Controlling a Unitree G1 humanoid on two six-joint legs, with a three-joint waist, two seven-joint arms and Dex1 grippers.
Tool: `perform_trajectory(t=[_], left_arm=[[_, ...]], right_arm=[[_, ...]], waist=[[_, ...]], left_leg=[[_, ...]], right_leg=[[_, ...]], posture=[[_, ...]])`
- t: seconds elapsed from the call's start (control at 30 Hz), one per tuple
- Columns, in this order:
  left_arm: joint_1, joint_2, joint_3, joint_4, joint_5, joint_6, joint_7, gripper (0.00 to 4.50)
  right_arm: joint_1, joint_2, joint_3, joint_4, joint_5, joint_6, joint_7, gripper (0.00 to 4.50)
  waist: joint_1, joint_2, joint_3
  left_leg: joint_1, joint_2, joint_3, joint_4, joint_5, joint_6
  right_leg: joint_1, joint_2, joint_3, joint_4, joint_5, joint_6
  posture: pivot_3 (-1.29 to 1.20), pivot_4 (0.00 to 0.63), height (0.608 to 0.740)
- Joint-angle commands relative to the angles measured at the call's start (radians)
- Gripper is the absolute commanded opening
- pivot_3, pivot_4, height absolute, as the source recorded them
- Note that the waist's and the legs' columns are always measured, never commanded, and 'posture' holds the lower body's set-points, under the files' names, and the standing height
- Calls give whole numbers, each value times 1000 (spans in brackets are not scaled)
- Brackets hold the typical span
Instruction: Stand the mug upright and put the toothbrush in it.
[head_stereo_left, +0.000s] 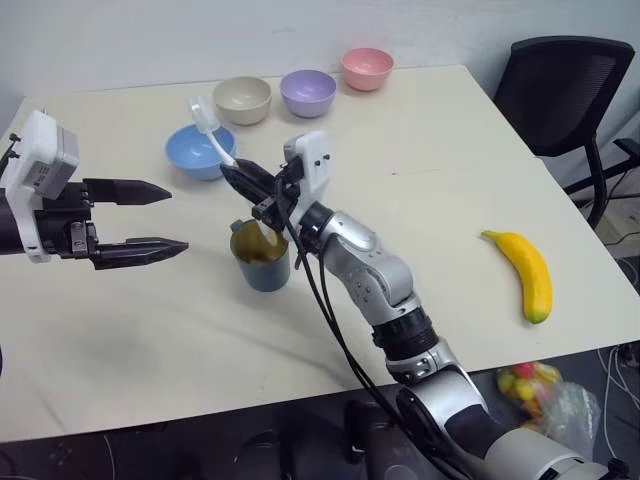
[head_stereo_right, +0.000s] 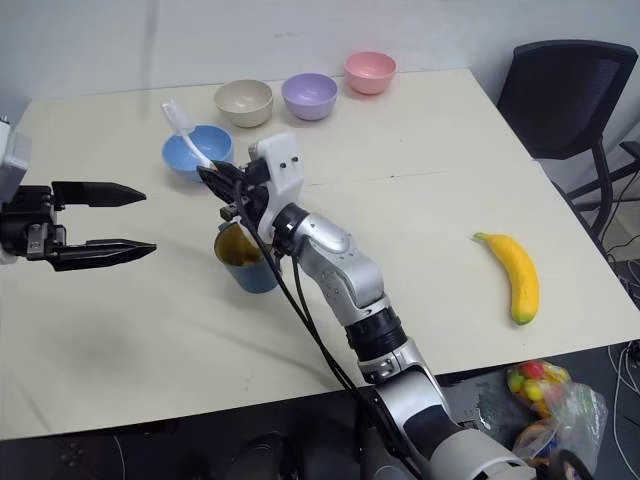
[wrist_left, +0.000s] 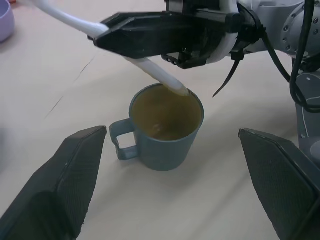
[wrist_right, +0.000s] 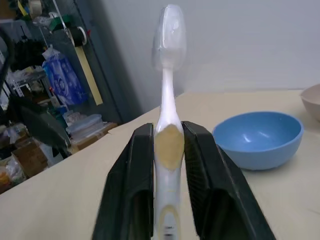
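The mug (head_stereo_left: 262, 257) stands upright on the tabletop (head_stereo_left: 440, 170), handle toward the left gripper (head_stereo_left: 150, 217), whose jaws are wide apart and hold nothing. The right gripper (head_stereo_left: 243, 178) has its jaws clamped on the toothbrush (head_stereo_left: 213, 129): handle tip at the mug's rim, bristled head raised and tilted over the light blue bowl (head_stereo_left: 193, 152).

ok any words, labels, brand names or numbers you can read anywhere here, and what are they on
None can be read.
The toothbrush, the mug and the bowls, such as the blue bowl, are plain.
The blue packet on the shelves behind the table carries print too blurred to read.
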Motion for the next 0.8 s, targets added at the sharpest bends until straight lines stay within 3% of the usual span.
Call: perform_trajectory(t=[0.03, 0.27, 0.4, 0.53, 0.67, 0.8], left_arm=[[-36, 24, 4, 10, 9, -19, -9, 4500], [-60, 1, -13, 38, 24, -34, -5, 4500], [-64, -10, -20, 48, 25, -43, -5, 4500], [-56, -32, -35, 55, 41, -71, -9, 4500], [-42, -46, -40, 69, 57, -102, -19, 4500], [19, -18, -2, 91, 84, -133, -57, 4500]], right_arm=[[67, 114, 26, 20, -18, -56, 12, 1984], [141, 65, 14, -74, 21, -54, 31, 4396], [146, -21, -24, -220, 39, 4, 28, 4481], [101, -149, -140, -435, 200, 221, 24, 4481], [88, -540, -212, -611, 308, 461, 223, 4481], [219, -1011, -283, -660, 323, 521, 578, 4481]], waist=[[1, 0, 0], [1, -1, -1], [2, -1, -1], [9, -2, -1], [32, -3, -1], [56, -4, 0]], left_leg=[[0, 0, 0, 0, 0, 0], [0, 0, 0, 0, 0, 0], [0, 0, 0, 0, 0, 0], [0, 0, -1, 1, 0, 0], [-1, -1, -3, 2, 0, 0], [-1, 0, -2, 1, -1, 1]], right_leg=[[0, 0, 0, 0, 0, 0], [0, 0, 0, 1, 0, 0], [0, 0, 0, 1, 0, 0], [-1, 0, 1, 1, 0, 0], [0, -2, 0, 1, 0, 0], [0, -1, 0, -1, 0, 0]], posture=[[0, 150, 740], [0, 150, 740], [0, 150, 740], [0, 150, 740], [0, 150, 740], [0, 150, 740]])
